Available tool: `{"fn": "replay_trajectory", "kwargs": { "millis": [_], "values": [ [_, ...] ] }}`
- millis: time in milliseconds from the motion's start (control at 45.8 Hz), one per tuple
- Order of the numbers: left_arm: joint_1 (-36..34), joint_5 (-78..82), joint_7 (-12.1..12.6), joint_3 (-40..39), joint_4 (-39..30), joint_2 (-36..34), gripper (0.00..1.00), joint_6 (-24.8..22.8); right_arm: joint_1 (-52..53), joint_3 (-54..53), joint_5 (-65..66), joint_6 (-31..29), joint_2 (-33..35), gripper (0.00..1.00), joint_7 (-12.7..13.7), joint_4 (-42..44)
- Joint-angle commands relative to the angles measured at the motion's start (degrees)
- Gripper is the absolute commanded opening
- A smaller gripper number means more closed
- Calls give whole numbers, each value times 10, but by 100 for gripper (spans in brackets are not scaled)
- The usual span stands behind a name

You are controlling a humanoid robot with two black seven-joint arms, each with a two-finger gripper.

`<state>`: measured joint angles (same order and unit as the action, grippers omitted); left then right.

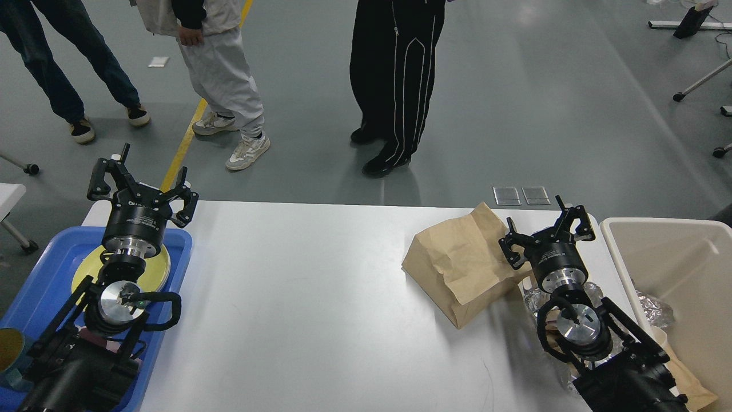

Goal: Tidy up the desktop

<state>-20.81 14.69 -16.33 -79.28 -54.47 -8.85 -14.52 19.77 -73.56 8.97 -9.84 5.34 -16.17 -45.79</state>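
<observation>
The white desktop (pixel 309 309) spans the view. A crumpled brown paper bag (pixel 457 263) lies on it at the right. My right gripper (pixel 546 229) hovers open just right of the bag, nothing between its fingers. Crumpled foil (pixel 532 297) shows under my right arm. My left gripper (pixel 143 183) stands open above the far end of the blue tray (pixel 180 252), holding nothing. A yellow plate (pixel 157 272) lies in the tray, mostly hidden by my left arm.
A beige bin (pixel 663 252) at the right edge holds foil (pixel 652 309) and brown paper (pixel 689 383). A yellow-rimmed cup (pixel 8 352) sits at the tray's near left. Three people stand on the floor beyond the table.
</observation>
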Motion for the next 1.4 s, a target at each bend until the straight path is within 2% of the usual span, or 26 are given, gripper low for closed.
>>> {"fn": "replay_trajectory", "kwargs": {
  "millis": [0,66,175,262,371,568,699,961,1048,1179,1376],
  "values": [
    [-4,-7,5,-13,1,5,96,2,0,0,0,0,-1,100,0,0],
    [-8,-21,24,-25,2,4,96,1,0,0,0,0,0,100,0,0],
    [-5,-47,82,-36,2,4,96,2,0,0,0,0,-1,100,0,0],
    [-1,-55,93,-47,4,3,96,-1,-1,0,0,0,-1,100,0,0],
    [-1,-55,89,-54,5,4,96,-1,-1,0,0,0,-1,100,0,0],
    [-5,-52,59,-54,5,-9,96,-17,-1,0,0,0,-1,100,0,0],
    [14,-49,57,-42,27,2,96,-38,-1,0,0,0,-1,100,0,1],
    [27,-36,57,-21,101,6,96,-148,0,0,0,0,0,100,0,1],
    [27,-34,48,-20,107,9,97,-147,0,0,0,0,0,100,0,1],
    [30,-42,-8,-20,106,16,97,-147,0,0,0,0,0,100,1,1],
    [30,-42,1,-15,107,9,97,-154,0,0,0,0,0,100,0,1]
  ]
}}
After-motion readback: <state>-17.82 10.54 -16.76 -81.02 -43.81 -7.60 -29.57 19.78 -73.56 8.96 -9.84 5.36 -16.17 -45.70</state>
